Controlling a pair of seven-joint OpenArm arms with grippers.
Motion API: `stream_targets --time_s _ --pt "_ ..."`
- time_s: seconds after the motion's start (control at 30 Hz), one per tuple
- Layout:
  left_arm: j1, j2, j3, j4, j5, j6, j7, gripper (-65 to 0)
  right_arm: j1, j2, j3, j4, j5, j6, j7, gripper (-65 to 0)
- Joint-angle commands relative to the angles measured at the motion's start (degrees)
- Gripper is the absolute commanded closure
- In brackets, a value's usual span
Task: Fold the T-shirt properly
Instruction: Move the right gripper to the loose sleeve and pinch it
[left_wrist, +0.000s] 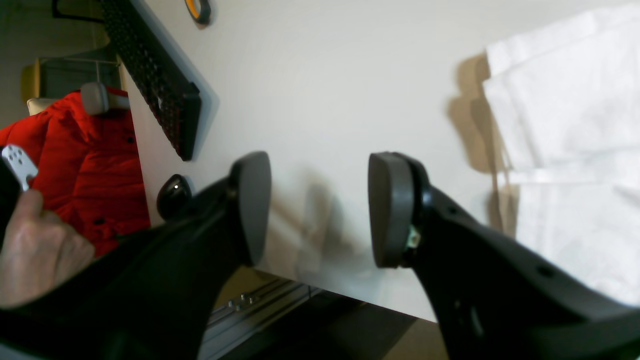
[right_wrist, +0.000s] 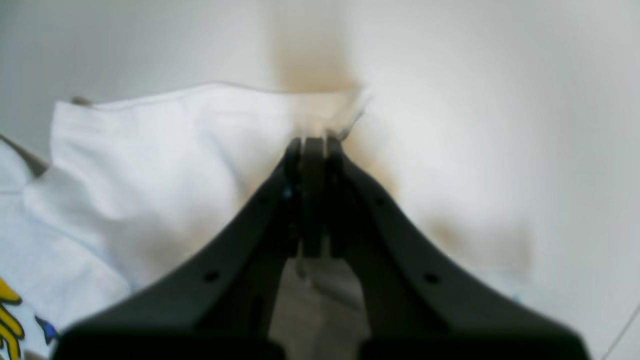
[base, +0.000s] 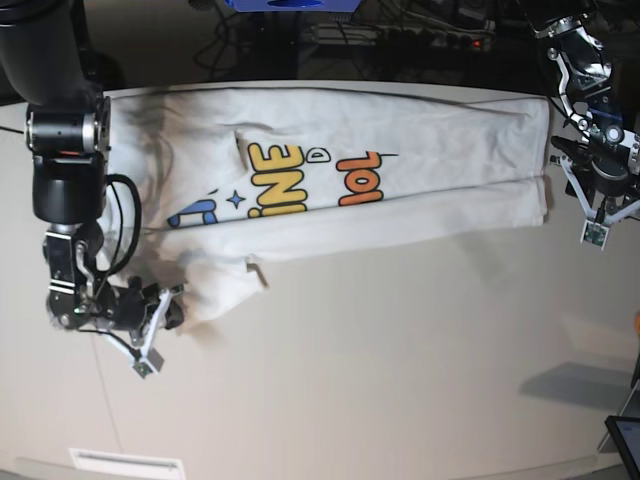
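The white T-shirt (base: 400, 190) lies spread along the far side of the table (base: 380, 370), print up, with blue, yellow and orange letters (base: 290, 175). My right gripper (base: 176, 299) is at the shirt's near left corner. In the right wrist view it (right_wrist: 312, 142) is shut on a white fold of the T-shirt (right_wrist: 170, 150), and a bit of print (right_wrist: 10, 320) shows at the lower left. My left gripper (base: 582, 192) hangs open and empty just beyond the shirt's right edge. In the left wrist view its fingers (left_wrist: 250, 207) stand wide apart over bare table, with the shirt (left_wrist: 565, 125) off to one side.
In the left wrist view a black keyboard (left_wrist: 155, 75), a black mouse (left_wrist: 174, 195) and an orange-and-black tape roll (left_wrist: 198, 9) lie on the table. A red jacket (left_wrist: 90, 160) and a person's hand (left_wrist: 35, 250) are beyond its edge. A tablet (base: 625, 435) sits at the near right.
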Motion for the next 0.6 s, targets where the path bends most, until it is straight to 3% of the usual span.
stream_targets --time_s 0.0,0.13,0.37,0.57 --pt "-0.4 -1.2 -0.3 0.8 0.5 0.4 -0.5 -30.4 1.1 0.6 0.3 2.6 0.9 0.2 0.1 -0.7" --pt "-0.5 -1.3 -0.3 0.8 0.5 0.4 -0.5 -30.4 -2.3 0.6 0.9 10.3 0.9 0.2 -3.6 -0.7" --pt "-0.5 -1.3 -0.3 0.7 0.5 0.4 -0.5 -30.4 -8.4 -1.0 8.8 23.8 0.9 0.2 -14.2 -0.7" --pt "-0.5 -1.3 -0.3 0.7 0.5 0.4 -0.5 -30.4 -12.4 -1.2 8.8 32.8 0.9 0.2 -20.2 -0.7"
